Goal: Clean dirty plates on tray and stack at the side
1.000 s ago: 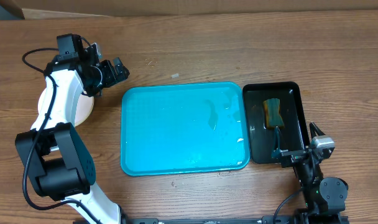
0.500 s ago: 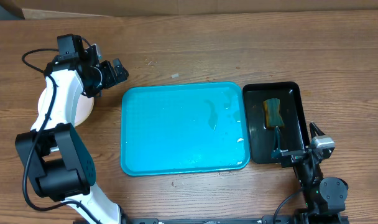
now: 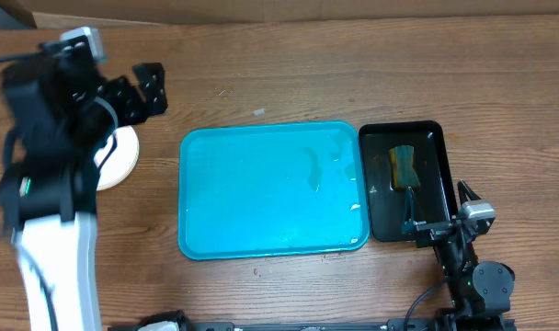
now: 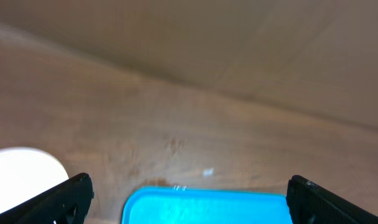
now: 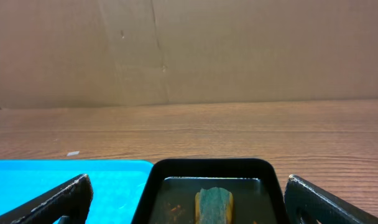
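Overhead view shows the black tray (image 3: 432,152), unseen from left wrist; left gripper (image 4: 189,186) and right gripper (image 5: 188,188) both released.

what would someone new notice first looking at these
The big turquoise tray in the middle of the table stands out, bare of plates, with a few wet streaks. To its right a narrow black tray holds a sponge. To its left a white plate peeks out from under the blurred left arm.

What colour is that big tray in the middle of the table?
The tray is turquoise blue all over; the overhead view shows it best.
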`<action>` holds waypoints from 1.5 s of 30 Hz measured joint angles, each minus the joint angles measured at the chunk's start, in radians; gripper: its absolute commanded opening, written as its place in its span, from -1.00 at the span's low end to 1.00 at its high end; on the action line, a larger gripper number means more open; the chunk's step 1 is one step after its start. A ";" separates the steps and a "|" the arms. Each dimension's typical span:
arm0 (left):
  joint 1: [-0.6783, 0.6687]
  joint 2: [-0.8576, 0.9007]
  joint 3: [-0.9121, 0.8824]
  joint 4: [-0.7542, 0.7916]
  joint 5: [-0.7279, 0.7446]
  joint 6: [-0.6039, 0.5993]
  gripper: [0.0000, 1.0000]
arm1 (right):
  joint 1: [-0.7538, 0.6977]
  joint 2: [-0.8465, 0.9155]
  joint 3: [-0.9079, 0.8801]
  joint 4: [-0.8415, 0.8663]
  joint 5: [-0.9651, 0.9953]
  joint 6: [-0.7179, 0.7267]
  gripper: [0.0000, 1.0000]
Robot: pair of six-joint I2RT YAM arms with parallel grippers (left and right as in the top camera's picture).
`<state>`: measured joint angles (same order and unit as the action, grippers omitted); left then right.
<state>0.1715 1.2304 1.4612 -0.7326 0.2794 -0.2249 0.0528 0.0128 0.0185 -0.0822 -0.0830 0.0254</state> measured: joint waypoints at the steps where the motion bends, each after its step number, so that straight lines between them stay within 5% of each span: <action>1: 0.000 -0.040 0.000 0.000 0.000 0.000 1.00 | 0.000 0.000 0.000 0.000 0.000 0.000 1.00; 7: -0.037 -0.271 -0.127 0.000 -0.044 0.000 1.00 | 0.000 0.000 0.000 0.000 0.000 0.000 1.00; 17: -0.133 -0.691 -0.612 0.024 -0.088 0.000 1.00 | 0.000 0.000 0.000 0.000 0.000 0.000 1.00; 22: -0.133 -0.923 -0.864 0.280 -0.098 -0.013 1.00 | 0.000 0.000 0.000 0.000 -0.006 0.000 1.00; 31: -0.133 -1.159 -1.188 0.990 -0.102 -0.056 1.00 | 0.000 0.000 0.000 0.000 -0.006 0.000 1.00; 45: -0.133 -1.213 -1.402 1.033 -0.121 -0.070 1.00 | 0.000 0.000 0.000 0.000 -0.006 0.000 1.00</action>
<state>0.0387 0.0174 0.0589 0.3004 0.1585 -0.2947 0.0532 0.0128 0.0185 -0.0822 -0.0895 0.0250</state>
